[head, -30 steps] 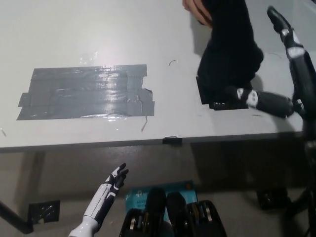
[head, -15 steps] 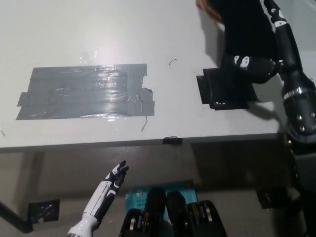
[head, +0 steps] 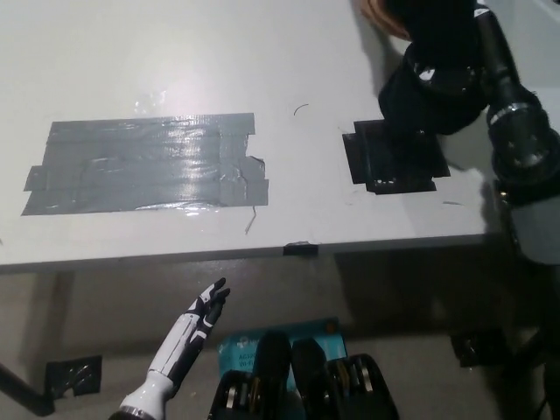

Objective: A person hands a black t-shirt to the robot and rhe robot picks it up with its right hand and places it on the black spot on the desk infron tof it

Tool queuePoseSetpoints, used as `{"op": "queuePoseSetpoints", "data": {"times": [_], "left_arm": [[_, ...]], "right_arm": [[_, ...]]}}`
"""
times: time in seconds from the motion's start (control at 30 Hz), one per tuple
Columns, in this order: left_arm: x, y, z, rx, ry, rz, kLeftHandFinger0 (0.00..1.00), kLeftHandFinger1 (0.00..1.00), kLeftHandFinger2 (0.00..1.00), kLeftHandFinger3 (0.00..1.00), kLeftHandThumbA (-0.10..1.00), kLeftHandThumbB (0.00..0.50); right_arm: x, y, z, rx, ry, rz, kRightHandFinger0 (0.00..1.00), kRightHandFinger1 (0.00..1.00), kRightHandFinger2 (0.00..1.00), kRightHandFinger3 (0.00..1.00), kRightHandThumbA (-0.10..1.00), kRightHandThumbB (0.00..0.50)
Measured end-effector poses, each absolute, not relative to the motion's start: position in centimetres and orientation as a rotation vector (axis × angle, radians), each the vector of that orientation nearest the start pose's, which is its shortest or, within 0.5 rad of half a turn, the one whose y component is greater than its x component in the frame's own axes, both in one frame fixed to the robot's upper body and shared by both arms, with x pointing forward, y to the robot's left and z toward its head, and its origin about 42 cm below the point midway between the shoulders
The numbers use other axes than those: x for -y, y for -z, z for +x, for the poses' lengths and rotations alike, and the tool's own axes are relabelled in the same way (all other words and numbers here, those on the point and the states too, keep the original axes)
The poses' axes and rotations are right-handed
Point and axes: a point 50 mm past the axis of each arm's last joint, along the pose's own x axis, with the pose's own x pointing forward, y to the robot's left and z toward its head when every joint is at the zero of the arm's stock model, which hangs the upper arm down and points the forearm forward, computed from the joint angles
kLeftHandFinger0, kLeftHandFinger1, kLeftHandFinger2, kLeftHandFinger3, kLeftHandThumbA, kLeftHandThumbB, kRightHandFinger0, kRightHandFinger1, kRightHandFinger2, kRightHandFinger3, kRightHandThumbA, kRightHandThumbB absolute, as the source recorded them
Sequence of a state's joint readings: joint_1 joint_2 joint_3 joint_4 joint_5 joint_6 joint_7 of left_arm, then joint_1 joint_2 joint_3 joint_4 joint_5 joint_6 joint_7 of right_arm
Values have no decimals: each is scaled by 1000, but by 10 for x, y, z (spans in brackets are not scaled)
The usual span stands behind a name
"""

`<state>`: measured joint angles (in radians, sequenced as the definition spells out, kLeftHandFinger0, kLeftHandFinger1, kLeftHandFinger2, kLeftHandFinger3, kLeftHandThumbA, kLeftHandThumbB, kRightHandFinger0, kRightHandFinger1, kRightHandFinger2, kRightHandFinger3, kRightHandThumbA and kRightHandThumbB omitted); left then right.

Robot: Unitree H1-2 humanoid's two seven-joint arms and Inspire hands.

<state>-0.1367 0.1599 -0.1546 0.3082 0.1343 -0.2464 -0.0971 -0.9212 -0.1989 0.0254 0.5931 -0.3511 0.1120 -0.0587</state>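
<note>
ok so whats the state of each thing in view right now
t-shirt: bunched, held up over the black spot
right hand: against the t-shirt, grip unclear
left hand: open, resting below the desk edge
black spot: partly covered
grey tape patch: bare, flat on desk

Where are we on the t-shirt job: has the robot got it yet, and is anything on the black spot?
The handover looks underway: the right robot hand is against the bunched black t-shirt, with a person's hand at its top edge. A firm grip can't be confirmed. The black spot on the desk lies bare below the shirt, so placing remains. The left robot hand rests open below the desk edge.
</note>
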Motion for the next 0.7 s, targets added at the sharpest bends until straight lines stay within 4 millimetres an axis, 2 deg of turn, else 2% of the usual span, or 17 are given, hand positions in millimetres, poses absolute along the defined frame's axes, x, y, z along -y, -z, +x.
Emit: {"op": "queuePoseSetpoints", "data": {"times": [0.03,0.07,0.1,0.17,0.33,0.37,0.5,0.6,0.7], "left_arm": [[-216,-63,319,55,299,310,1000,1000,1000,1000,1000,500],[-216,-63,319,55,299,310,1000,1000,1000,1000,1000,500],[-216,-64,319,56,298,310,1000,1000,1000,1000,1000,500],[-216,-64,319,56,298,310,1000,1000,1000,1000,1000,500],[-216,-64,320,58,298,311,1000,1000,1000,1000,1000,500],[-217,-64,320,58,298,312,1000,1000,1000,1000,1000,500],[-217,-64,321,58,299,316,1000,1000,1000,1000,1000,500],[-217,-63,322,56,300,320,1000,1000,1000,1000,1000,500],[-217,-61,322,51,301,322,1000,1000,1000,1000,1000,500]], "right_arm": [[209,-308,539,238,46,-571,0,282,772,765,-100,173],[208,-307,540,238,48,-570,0,398,866,873,-100,169],[206,-300,542,237,50,-565,0,463,861,878,-100,158],[202,-296,542,241,48,-560,41,533,893,891,-100,156],[197,-293,542,276,48,-552,51,588,930,976,-100,136],[197,-293,541,283,50,-550,88,621,953,997,-100,138],[197,-295,541,311,51,-546,135,651,972,1000,-100,140],[196,-297,540,331,50,-550,150,655,990,1000,-100,143],[194,-298,537,351,45,-559,120,593,953,1000,-100,135]]}}
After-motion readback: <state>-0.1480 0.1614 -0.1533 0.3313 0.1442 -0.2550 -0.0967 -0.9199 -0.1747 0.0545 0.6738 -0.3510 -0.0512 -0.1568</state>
